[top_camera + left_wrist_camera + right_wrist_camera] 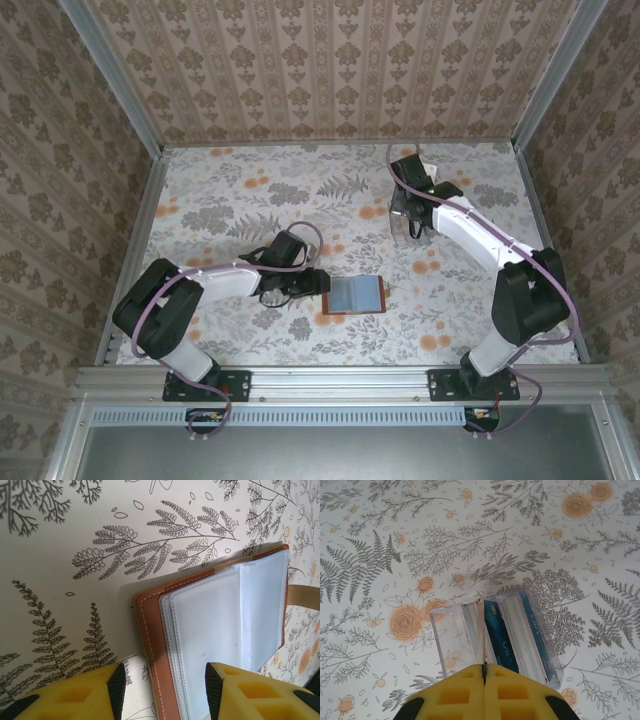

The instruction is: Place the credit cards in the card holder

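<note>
The card holder (355, 296) lies open on the table, reddish-brown leather with clear sleeves (225, 625). My left gripper (165, 692) is open and straddles its stitched left edge: one pad is over the tablecloth, the other over the sleeves. In the top view that gripper (303, 285) sits at the holder's left side. My right gripper (483, 667) is shut on one thin credit card (482, 630), seen edge-on and standing up out of the stack. The other credit cards (520, 630), light and dark blue, stand on edge in a clear tray (445, 635).
The clear tray (408, 218) stands at the back right under the right gripper (412, 222). The holder's tan strap (304, 596) sticks out on its far side. Patterned walls enclose the flowered table (250, 190) on three sides.
</note>
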`<move>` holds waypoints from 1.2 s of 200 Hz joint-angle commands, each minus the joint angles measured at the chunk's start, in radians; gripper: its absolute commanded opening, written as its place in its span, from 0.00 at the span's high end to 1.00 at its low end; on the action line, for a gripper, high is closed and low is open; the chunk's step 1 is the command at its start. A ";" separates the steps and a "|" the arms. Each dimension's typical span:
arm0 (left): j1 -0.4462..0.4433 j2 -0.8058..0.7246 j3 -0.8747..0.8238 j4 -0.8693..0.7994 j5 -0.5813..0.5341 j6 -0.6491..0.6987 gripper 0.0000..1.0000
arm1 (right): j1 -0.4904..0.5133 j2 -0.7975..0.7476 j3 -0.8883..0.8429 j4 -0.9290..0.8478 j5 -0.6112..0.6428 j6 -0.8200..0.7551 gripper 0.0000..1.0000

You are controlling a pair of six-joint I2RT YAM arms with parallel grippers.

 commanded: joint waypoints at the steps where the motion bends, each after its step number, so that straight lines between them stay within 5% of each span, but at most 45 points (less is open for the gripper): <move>1: 0.008 -0.012 -0.022 0.007 0.012 0.012 0.52 | -0.003 0.026 0.048 -0.026 -0.007 -0.095 1.00; 75: 0.020 -0.036 -0.060 0.034 0.008 -0.013 0.52 | -0.019 0.148 0.139 -0.091 -0.001 -0.289 1.00; 240: 0.026 0.018 -0.021 0.027 0.026 -0.012 0.52 | -0.032 0.178 0.160 -0.120 0.039 -0.330 1.00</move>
